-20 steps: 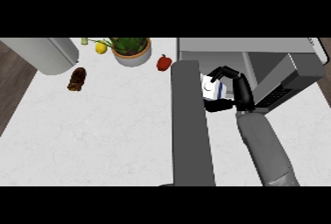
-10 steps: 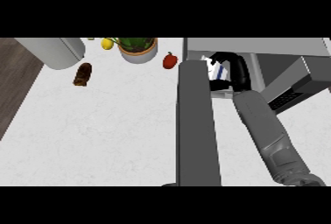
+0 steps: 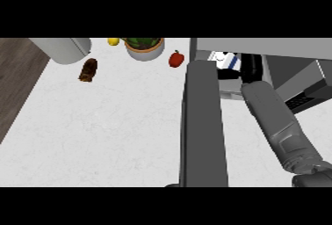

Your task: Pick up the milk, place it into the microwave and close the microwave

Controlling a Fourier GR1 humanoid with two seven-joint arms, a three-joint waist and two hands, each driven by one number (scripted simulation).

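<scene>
Reaching deep at one o'clock, my right hand (image 3: 235,70) is inside the microwave (image 3: 285,59) mouth, black fingers (image 3: 227,74) curled round the milk (image 3: 224,59). I can see the carton's white top with a blue stripe showing just left of the hand, towards ten o'clock from the fingers. The carton looks upright, though the hand hides most of it, and I can't tell whether its base is down on the microwave floor yet.

The door (image 3: 202,127) hangs open, a long dark slab running from six to twelve, just left of my forearm. That's the relation that matters: door at nine o'clock from the arm, milk at ten from the fingers. I reckon the job is to let go, back out towards six, then swing the door.

My left hand isn't showing.
</scene>
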